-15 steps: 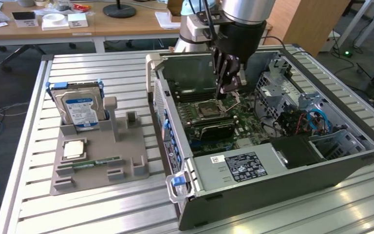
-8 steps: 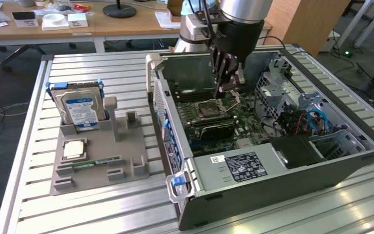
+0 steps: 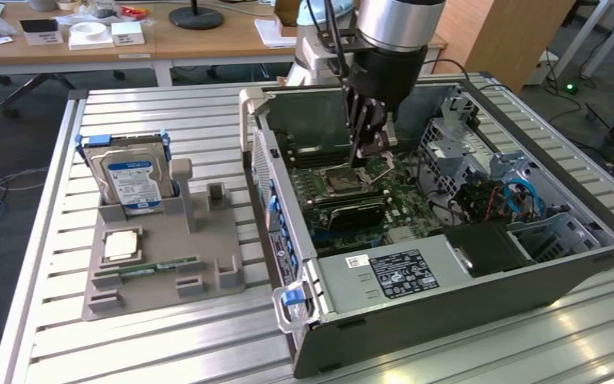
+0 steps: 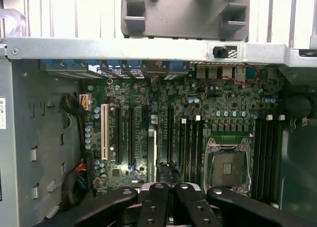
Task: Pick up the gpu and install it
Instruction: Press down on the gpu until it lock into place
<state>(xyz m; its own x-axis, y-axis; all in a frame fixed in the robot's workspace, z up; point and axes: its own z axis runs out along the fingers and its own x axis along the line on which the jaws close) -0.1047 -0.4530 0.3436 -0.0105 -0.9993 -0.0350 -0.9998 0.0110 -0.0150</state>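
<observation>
- Exterior view
  - As the claw [image 3: 364, 156] hangs inside the open computer case [image 3: 563, 264], centre of the frame, its fingers are clenched tight together. They hold nothing.
  - The gpu [image 3: 348, 213] sits just below the claw, on the motherboard [image 3: 414, 210] beside the CPU socket [image 3: 344, 180]. Apparently it is in a slot; full seating cannot be confirmed.
  - Gpu appearance: thin, flat, dark-faced rectangular card, standing on edge. No bracket can be made out.
  - Parts holder [image 3: 157, 268] lies on the bench [image 3: 51, 320] at the exterior view's left. It carries a blue-labelled hard drive [image 3: 131, 180] and a narrow green RAM stick [image 3: 157, 266].
- Wrist view
  - Claw [image 4: 170, 190]: black fingers drawn together directly over the board.
  - Gpu [image 4: 153, 157]: seen edge-on as a narrow grey strip among the parallel black slots, right beneath the claw.
- Handling note (judgement)
  - Seating should go best with pressure straight down along the card's top edge and the card parallel to its slot.
  - Any tilt risks binding one end.
</observation>
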